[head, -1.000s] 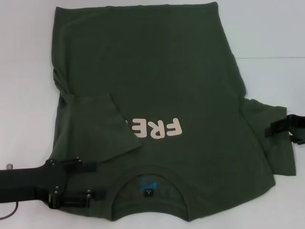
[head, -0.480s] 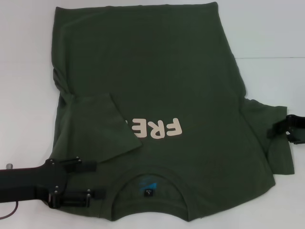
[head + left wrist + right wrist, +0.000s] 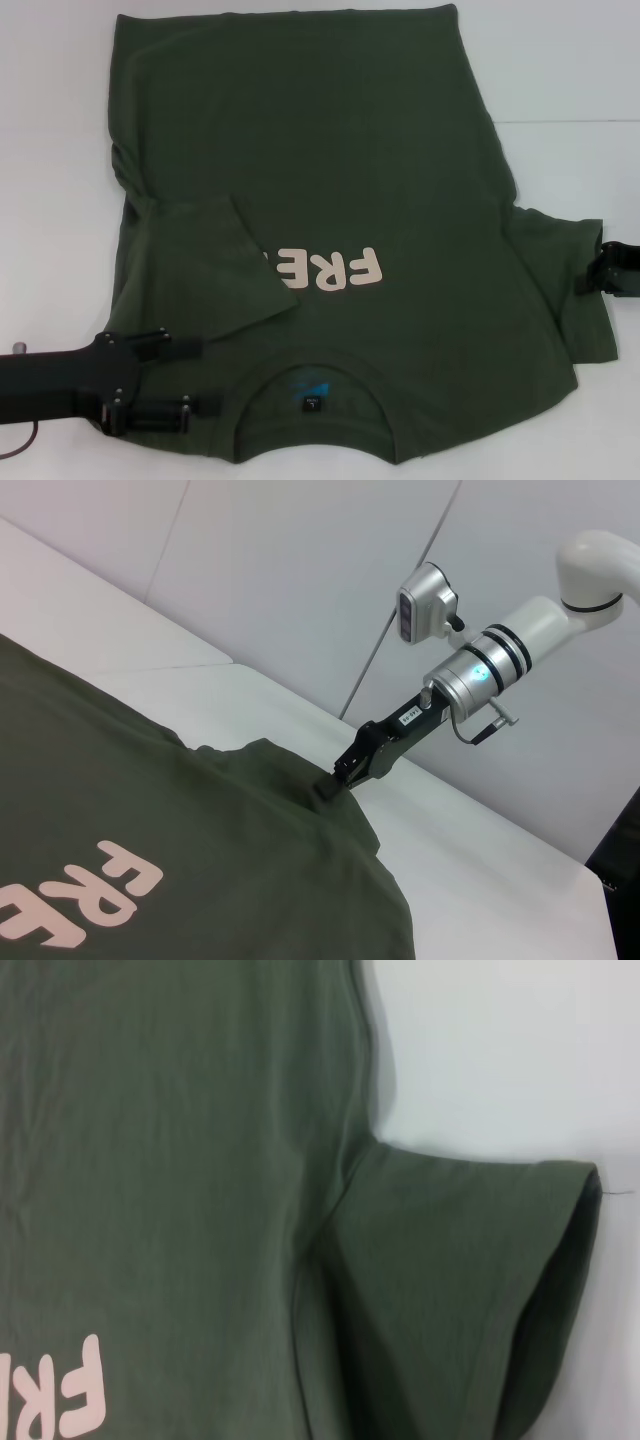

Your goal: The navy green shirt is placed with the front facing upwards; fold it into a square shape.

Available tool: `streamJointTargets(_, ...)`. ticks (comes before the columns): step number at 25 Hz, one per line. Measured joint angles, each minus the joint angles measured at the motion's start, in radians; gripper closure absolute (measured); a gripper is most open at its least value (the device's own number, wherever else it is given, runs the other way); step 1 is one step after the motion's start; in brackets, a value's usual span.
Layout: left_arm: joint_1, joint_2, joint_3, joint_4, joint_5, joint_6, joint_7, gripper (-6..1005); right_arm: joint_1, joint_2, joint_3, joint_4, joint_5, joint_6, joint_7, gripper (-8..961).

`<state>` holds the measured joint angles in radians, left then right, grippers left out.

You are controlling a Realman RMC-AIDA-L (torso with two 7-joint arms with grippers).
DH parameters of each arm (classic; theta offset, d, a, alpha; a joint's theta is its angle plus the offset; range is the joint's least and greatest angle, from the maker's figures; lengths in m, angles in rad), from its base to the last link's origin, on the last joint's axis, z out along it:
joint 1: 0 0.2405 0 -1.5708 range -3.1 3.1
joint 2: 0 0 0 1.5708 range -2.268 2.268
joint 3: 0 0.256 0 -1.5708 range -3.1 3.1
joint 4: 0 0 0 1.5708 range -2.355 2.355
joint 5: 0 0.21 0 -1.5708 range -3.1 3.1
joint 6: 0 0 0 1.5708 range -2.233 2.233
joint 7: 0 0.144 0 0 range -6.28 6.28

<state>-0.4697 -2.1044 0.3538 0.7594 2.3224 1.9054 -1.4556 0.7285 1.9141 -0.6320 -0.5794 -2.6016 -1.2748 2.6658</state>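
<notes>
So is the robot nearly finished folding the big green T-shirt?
Not nearly. Done: one short sleeve of the dark olive-green cotton T-shirt lies folded in over the chest, covering part of the pink lettering. In hand: the right gripper sits at the other sleeve, which lies spread out. The left gripper rests by the collar. Left: that sleeve, then folding the body square.

Right gripper (image 3: 592,278) drawn outward toward sleeve (image 3: 575,290) hem, less of it over cloth. Sleeve edge slightly shifted. Left gripper (image 3: 205,378) still.
</notes>
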Motion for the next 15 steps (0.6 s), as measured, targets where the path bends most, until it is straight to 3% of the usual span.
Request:
streamJointTargets(8, -0.004, 0.0, -0.001, 0.0, 0.0, -0.002, -0.005, 81, -0.003, -0.008, 0.006, -0.002, 0.01, -0.004, -0.022, 918)
streamJointTargets(15, -0.005, 0.0, -0.005, -0.001, 0.0, -0.002, -0.007, 81, -0.007, -0.027, 0.01, -0.009, 0.076, -0.033, -0.06, 918)
